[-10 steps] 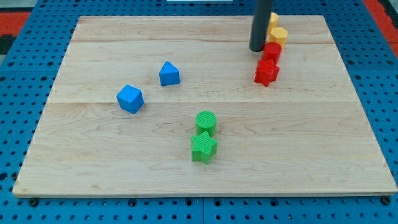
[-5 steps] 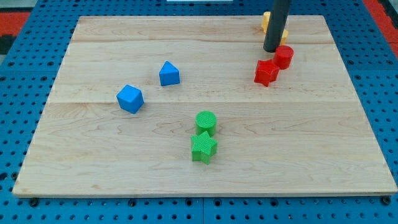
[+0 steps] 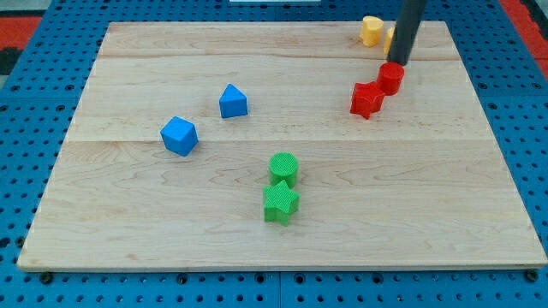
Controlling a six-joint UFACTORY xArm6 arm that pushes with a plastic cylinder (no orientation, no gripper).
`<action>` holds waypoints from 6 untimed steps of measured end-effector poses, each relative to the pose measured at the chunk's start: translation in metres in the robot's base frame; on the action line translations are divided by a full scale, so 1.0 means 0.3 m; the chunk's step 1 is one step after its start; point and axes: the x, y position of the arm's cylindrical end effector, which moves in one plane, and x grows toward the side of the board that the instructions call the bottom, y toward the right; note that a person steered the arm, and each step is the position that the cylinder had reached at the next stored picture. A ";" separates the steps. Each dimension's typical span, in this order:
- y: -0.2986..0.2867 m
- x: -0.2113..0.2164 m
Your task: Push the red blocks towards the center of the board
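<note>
My tip (image 3: 400,62) sits at the top edge of the red cylinder (image 3: 391,78), touching or nearly so; no gripper fitted, just the bare rod. Red star (image 3: 366,99) lies just beside the cylinder, toward lower left. Both reds are in the board's (image 3: 428,197) upper right, away from centre. Yellow blocks (image 3: 372,31) behind the rod. Blue cube (image 3: 179,135), blue house-shaped block (image 3: 232,102) left; green cylinder (image 3: 283,168), green star (image 3: 280,202) near centre-bottom.
</note>
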 end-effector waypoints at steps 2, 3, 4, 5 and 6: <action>-0.131 0.178; -0.021 0.209; -0.020 0.398; -0.219 0.468; -0.430 0.468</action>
